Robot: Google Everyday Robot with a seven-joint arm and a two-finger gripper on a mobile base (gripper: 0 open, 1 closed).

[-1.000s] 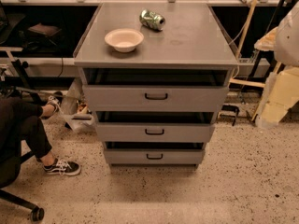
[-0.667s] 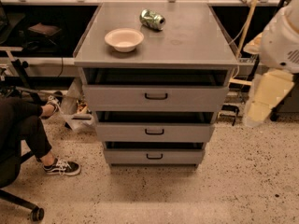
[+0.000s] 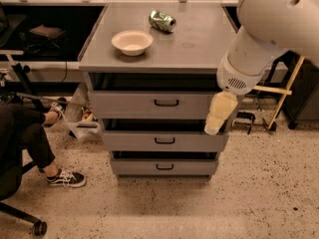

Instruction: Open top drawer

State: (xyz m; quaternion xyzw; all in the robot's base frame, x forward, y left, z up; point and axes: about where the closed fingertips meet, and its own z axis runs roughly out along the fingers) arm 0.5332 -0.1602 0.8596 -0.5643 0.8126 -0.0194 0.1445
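Observation:
The top drawer [image 3: 134, 104] is the wide grey front just under the cabinet top, with a small black bar handle [image 3: 166, 102] at its centre and a dark gap above it. My white arm [image 3: 264, 39] reaches in from the upper right. Its cream-coloured gripper [image 3: 215, 124] hangs pointing down in front of the drawer's right end, well to the right of the handle and slightly below it. The gripper covers the right corner of the drawer front.
Two narrower grey drawers [image 3: 164, 141] [image 3: 164, 167] sit below. On the cabinet top [image 3: 199, 44] stand a white bowl [image 3: 132, 42] and a lying green can [image 3: 162, 20]. A seated person's leg and sneaker [image 3: 65, 178] are at the left, and a stand [image 3: 279, 98] is at the right.
My arm has swung in from the right edge of the view towards the cabinet, and the gripper now hangs in front of the drawers' right side. The drawers have not moved.

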